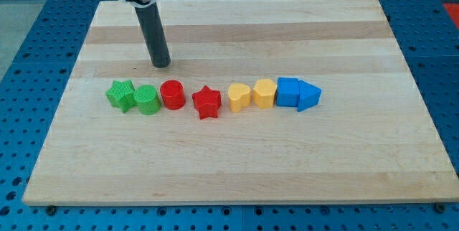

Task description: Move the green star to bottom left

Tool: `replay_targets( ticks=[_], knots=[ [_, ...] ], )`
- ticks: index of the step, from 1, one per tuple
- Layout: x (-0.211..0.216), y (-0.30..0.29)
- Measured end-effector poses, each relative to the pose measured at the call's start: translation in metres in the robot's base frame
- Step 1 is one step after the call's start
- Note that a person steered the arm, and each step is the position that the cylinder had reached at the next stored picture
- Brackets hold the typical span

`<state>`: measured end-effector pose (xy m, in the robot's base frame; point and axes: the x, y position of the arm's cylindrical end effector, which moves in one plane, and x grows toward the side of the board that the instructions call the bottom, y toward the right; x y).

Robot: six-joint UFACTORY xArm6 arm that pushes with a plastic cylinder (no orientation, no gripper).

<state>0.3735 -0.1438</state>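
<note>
Green star (120, 95) sits at left end of the block row, mid-desk (237, 166), touching green cylinder (147, 100). Red cylinder (172, 94) next. My tip (161, 65) behind the row, near those, touching none. No jaws on this rig.

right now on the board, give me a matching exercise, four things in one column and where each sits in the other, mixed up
Things:
1. green star
2. red star
3. blue triangle block
4. my tip

Places:
A. the view's right end of the row
B. behind the row, apart from every block, behind the gap between the green round block and the red round block
C. the view's left end of the row
D. mid-row, between the red round block and a yellow block

Pairs: 1-C, 2-D, 3-A, 4-B
</note>
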Motion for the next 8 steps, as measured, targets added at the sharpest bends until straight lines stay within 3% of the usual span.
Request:
replay_targets(
  ticks=[4, 5, 6, 7, 8],
  knots=[
    [0.063, -0.083],
    [0.068, -0.082],
    [0.040, -0.071],
    [0.044, -0.045],
    [0.073, -0.055]
  ],
)
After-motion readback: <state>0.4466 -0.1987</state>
